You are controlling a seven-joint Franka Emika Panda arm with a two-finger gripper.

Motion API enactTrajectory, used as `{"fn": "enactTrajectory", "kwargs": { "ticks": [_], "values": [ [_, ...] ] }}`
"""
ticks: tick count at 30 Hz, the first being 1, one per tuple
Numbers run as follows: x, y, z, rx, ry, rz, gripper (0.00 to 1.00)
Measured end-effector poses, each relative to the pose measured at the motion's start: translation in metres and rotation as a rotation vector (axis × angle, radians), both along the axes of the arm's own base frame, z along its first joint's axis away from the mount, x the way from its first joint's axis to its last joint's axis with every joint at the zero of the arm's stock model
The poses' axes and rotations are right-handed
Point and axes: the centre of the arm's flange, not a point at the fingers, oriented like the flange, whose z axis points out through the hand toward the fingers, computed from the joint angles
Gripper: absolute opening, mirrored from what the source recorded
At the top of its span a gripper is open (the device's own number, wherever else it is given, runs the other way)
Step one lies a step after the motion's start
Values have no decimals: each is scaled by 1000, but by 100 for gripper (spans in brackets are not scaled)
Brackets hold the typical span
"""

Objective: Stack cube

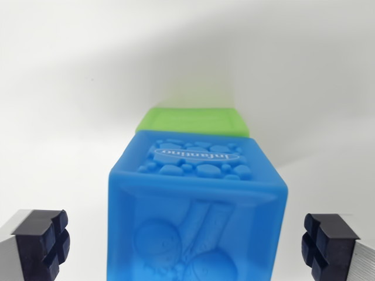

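The blue cube [196, 205] is sitting on top of the green cube in the lower middle of the wrist view, its embossed top face turned up, and the green cube [192, 121] is lying underneath it, holding it up. The gripper [190, 246] is hanging with its jaws spread wide, one dark rubber pad [50, 240] well off each side of the blue cube and neither one touching it. The cube is looking like a soft, hollow, lightweight moulded toy with rounded edges and a slightly matte skin, so it is probably giving a little under pressure rather than slipping; the flat side walls facing the pads are looking like the sensible place to pinch, with gentle force
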Motion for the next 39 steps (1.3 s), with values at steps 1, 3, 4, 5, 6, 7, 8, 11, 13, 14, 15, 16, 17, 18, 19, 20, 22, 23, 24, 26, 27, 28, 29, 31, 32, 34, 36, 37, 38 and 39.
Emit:
{"fn": "enactTrajectory", "kwargs": {
  "ticks": [1, 3, 4, 5, 6, 7, 8, 11, 13, 14, 15, 16, 17, 18, 19, 20, 22, 23, 24, 26, 27, 28, 29, 31, 32, 34, 36, 37, 38, 39],
  "values": [
    [0, 0, 3, 0, -1, 0, 100],
    [0, 0, 9, 1, 0, 0, 100],
    [0, 0, 11, 1, 0, 0, 100],
    [0, 0, 15, 1, 0, 0, 100],
    [0, 0, 18, 1, 0, 0, 100],
    [0, 0, 22, 2, 0, 0, 100],
    [0, 0, 26, 2, -1, 0, 100],
    [0, 0, 35, 3, -1, 0, 100],
    [0, 0, 43, 3, -1, 1, 100],
    [0, 0, 48, 3, -1, 1, 100],
    [0, 0, 49, 3, -1, 1, 100],
    [0, 0, 53, 3, -1, 1, 100],
    [0, 0, 57, 3, -1, 1, 100],
    [-1, 0, 61, 3, 0, 1, 100],
    [-1, 0, 66, 3, -1, 1, 100],
    [-1, 0, 70, 3, -1, 1, 100],
    [-1, 0, 79, 3, -1, 1, 100],
    [-1, 0, 83, 3, -1, 1, 100],
    [-1, 0, 88, 3, -2, 1, 100],
    [-1, 0, 96, 3, -1, 1, 100],
    [-1, 0, 101, 4, -1, 1, 100],
    [-1, 0, 106, 4, -2, 1, 100],
    [-1, 0, 111, 4, -1, 1, 100],
    [-1, 0, 118, 4, -1, 1, 100],
    [-1, 0, 123, 4, -1, 1, 100],
    [-1, 0, 132, 4, -1, 1, 100],
    [0, 0, 142, 5, -2, 1, 100],
    [0, 0, 147, 5, -2, 1, 100],
    [0, 0, 151, 5, -2, 1, 100],
    [0, 0, 155, 4, -1, 1, 100]
  ]
}}
